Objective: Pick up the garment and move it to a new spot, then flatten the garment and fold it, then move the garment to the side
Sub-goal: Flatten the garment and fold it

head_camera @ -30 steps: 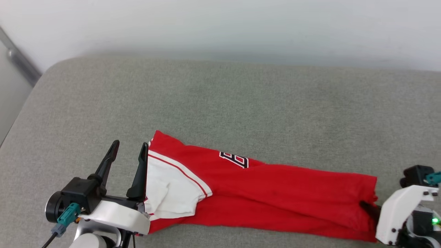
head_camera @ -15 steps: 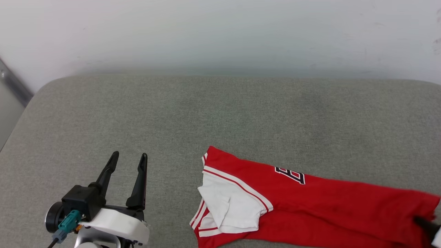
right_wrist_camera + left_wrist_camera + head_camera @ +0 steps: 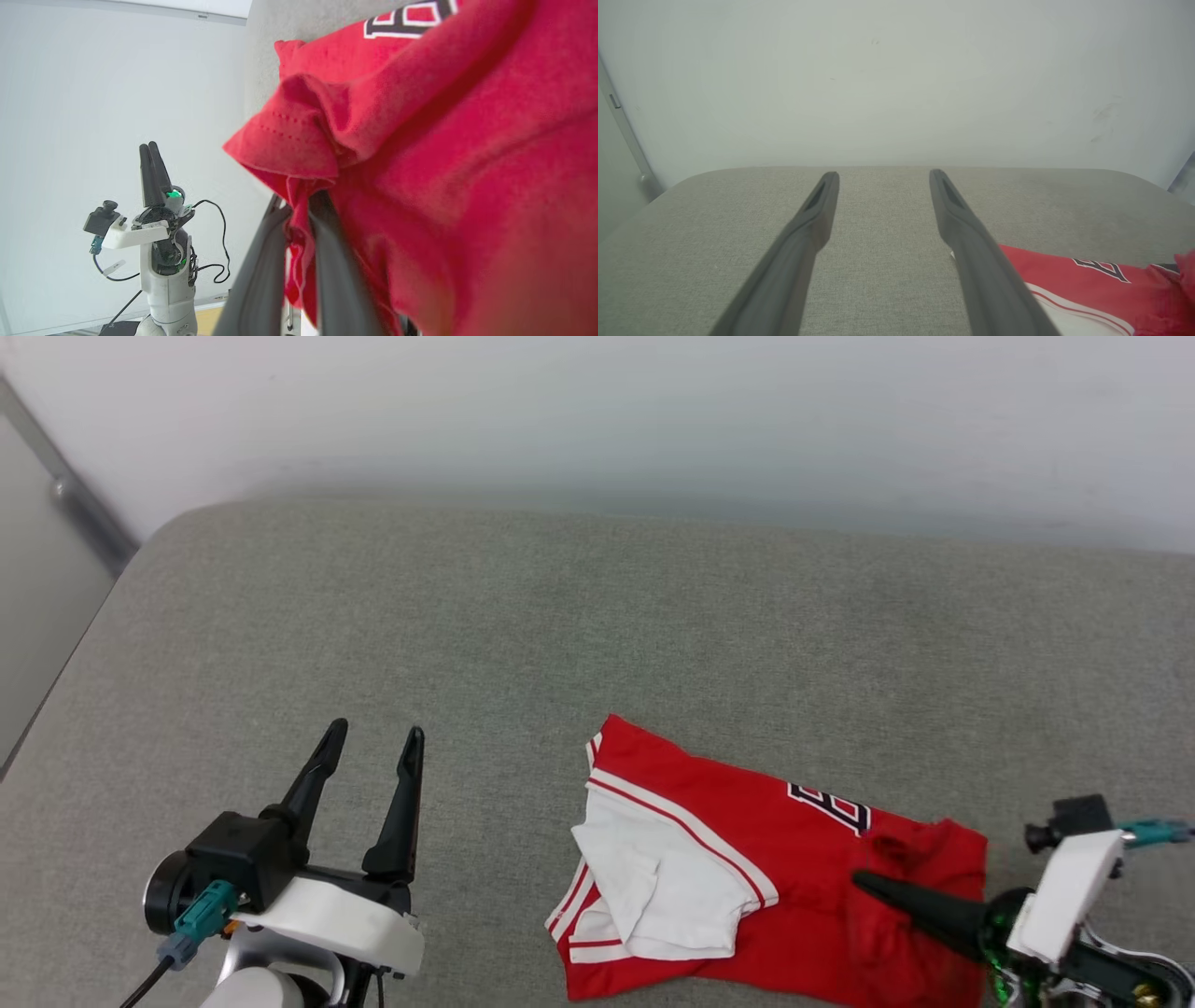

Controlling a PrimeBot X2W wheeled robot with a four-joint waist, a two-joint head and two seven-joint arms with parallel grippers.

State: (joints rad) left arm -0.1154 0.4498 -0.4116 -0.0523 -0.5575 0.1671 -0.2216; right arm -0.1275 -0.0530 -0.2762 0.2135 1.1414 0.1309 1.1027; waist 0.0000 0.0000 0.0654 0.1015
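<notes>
Near left: left gripper (image 3: 378, 728), fingers spread wide, holds nothing, points to the far side over the grey padded surface (image 3: 560, 616). Well apart to its right: the garment (image 3: 812, 905), lies at near right on the surface, white sleeve (image 3: 663, 887) at its left end, black-and-white lettering (image 3: 831, 805) near the far edge. Further right: right gripper (image 3: 864, 880), closed tight on the red cloth, holds this bunched end doubled back toward the left.

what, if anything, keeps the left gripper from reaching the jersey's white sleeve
Probably nothing, so yes: the left gripper is open, with just grey cushion between it and the white sleeve. The right gripper is shut on the far end of the jersey.
</notes>
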